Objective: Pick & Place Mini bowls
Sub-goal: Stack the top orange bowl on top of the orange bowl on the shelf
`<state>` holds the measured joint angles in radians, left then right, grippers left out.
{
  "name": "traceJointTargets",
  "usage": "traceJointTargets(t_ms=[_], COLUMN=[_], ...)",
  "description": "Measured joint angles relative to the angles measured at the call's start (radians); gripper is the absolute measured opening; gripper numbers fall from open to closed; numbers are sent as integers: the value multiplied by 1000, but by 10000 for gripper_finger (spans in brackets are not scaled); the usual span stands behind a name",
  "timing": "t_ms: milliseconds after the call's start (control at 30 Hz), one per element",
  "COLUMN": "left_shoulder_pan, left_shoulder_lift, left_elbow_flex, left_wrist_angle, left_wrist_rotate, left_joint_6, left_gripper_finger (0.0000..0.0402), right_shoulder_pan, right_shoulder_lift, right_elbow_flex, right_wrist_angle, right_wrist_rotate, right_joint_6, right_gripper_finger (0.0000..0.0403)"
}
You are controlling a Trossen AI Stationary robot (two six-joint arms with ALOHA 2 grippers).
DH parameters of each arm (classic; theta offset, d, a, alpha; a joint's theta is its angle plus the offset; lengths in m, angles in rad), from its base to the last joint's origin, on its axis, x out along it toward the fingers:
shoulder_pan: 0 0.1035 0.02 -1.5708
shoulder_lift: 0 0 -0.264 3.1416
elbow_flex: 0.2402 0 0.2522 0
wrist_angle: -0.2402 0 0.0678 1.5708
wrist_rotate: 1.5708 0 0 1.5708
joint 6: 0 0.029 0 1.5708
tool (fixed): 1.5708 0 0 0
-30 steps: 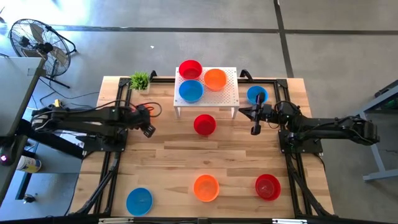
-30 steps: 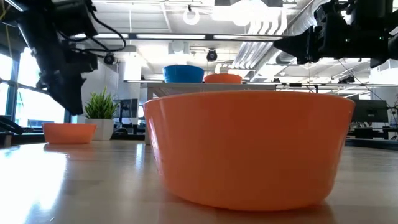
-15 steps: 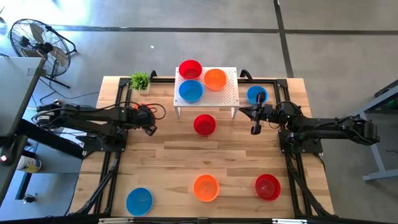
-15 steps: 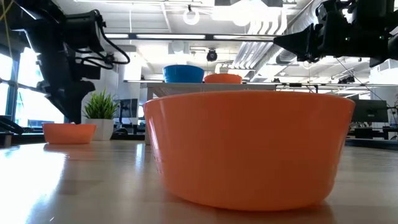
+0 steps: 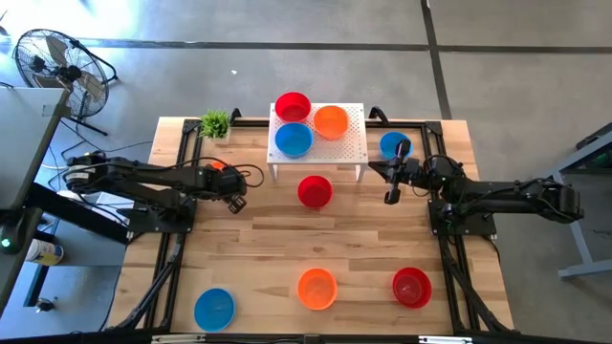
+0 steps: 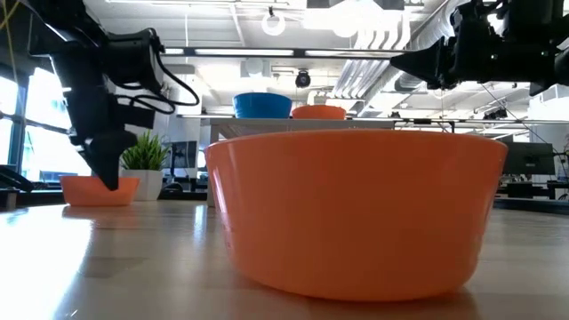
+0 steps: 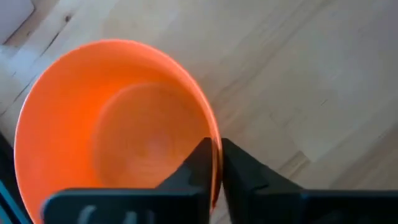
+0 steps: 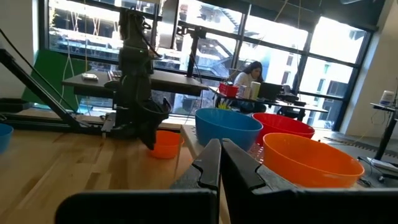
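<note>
while the left gripper (image 7: 213,163) pinches the rim of a small round orange plastic bowl (image 7: 115,121) on the wooden table (image 5: 268,248) — just left of the white perforated stand (image 5: 349,139) — the right gripper (image 5: 391,196) hovers right of that stand, fingers closed on nothing.

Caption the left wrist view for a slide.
Left gripper straddling the rim of a small round orange plastic bowl on the light wooden table.

Left gripper (image 7: 214,163) — fingers straddling the orange mini bowl's (image 7: 112,124) rim; wooden table (image 7: 311,81) beneath.
</note>
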<state>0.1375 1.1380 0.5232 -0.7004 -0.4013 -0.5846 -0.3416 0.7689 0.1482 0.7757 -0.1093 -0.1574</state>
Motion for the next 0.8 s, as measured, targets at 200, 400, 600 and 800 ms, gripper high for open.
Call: traceJointTargets(t_ms=[200, 400, 600, 800], left_shoulder_pan=[0, -53, -157, -238], left_shoulder_lift=[-1, -11, -11, -5], left_elbow_flex=[30, 131, 207, 238], left_wrist_angle=[-43, -100, -51, -39], left_wrist_rotate=[50, 79, 78, 86], left_joint_6=[20, 106, 250, 372], left_gripper_finger=[6, 4, 3, 2], right_shoulder_pan=[0, 0, 0, 0], right_shoulder_lift=[0, 0, 0, 0], right_elbow_flex=[0, 0, 1, 1], right_wrist_angle=[-6, 6, 8, 7], right_wrist_rotate=[1, 3, -11, 13], right_joint_6=[0, 0, 0, 0], right_gripper_finger=[0, 0, 0, 0])
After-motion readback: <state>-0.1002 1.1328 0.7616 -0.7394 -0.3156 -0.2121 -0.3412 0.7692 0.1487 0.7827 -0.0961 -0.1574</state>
